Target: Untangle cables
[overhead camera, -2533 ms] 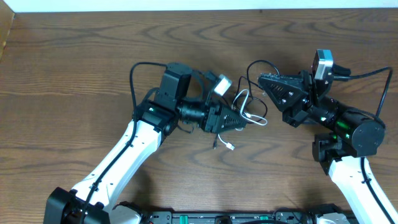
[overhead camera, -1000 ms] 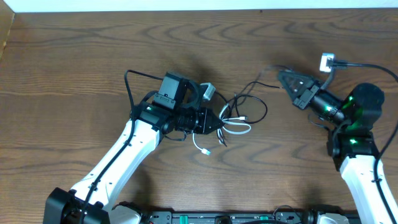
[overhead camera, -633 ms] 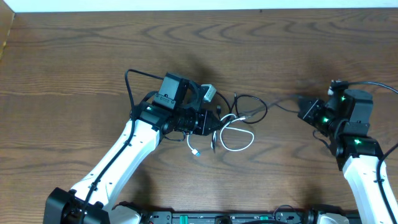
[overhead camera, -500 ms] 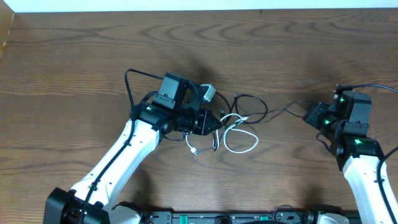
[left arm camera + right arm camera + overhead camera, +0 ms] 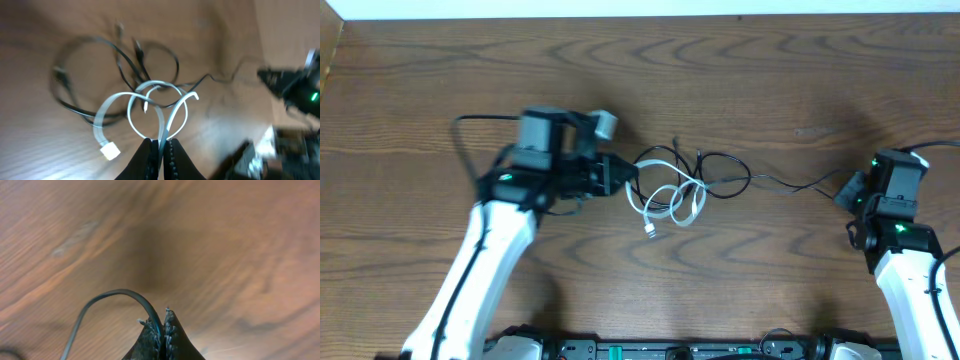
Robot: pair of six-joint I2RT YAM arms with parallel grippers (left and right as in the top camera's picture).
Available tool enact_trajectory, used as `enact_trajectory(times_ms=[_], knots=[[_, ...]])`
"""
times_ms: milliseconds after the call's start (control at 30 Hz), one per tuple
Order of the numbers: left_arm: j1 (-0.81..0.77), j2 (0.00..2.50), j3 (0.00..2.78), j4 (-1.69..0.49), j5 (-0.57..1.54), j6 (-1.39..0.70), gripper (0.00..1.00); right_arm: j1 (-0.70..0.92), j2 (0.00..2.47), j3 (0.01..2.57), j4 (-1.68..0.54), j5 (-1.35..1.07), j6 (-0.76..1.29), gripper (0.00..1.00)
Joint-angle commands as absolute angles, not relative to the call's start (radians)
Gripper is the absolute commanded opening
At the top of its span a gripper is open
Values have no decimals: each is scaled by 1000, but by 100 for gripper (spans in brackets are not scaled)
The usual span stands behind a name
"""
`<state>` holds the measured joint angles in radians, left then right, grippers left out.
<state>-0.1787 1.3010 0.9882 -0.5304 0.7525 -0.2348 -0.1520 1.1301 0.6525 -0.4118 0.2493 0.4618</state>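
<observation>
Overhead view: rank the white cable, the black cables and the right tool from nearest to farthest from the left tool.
1. white cable: clamped in the left tool, looping just to its right.
2. black cables: looped mid-table, beyond the white loops.
3. right tool: far right side, gripping one black strand.

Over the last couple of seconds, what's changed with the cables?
The arms pulled apart. The left gripper drew left with the white cable, and the right gripper drew right, stretching a black cable out of the tangle. Both grippers stay shut on their cables, and the white and black loops are still crossed mid-table.
</observation>
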Motion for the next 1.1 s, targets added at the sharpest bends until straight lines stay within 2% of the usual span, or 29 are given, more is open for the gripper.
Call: enact_trajectory(times_ms=[0, 367, 500, 800, 933, 1067], knots=[[-47, 1199, 1003, -546, 743, -221, 10, -212, 1124, 657, -420, 371, 448, 1], [322, 1064, 1003, -554, 739, -242, 10, -504, 1124, 657, -388, 373, 562, 1], [401, 1064, 1003, -569, 740, -261, 10, -614, 1124, 657, -366, 302, 583, 1], [407, 1064, 1003, -600, 756, -269, 9, -659, 1156, 657, -175, 48, 560, 1], [368, 1065, 1002, -626, 801, -271, 10, -650, 1164, 660, -32, -293, 419, 1], [273, 1066, 994, -625, 799, -270, 10, -610, 1164, 709, -73, -371, 377, 1]])
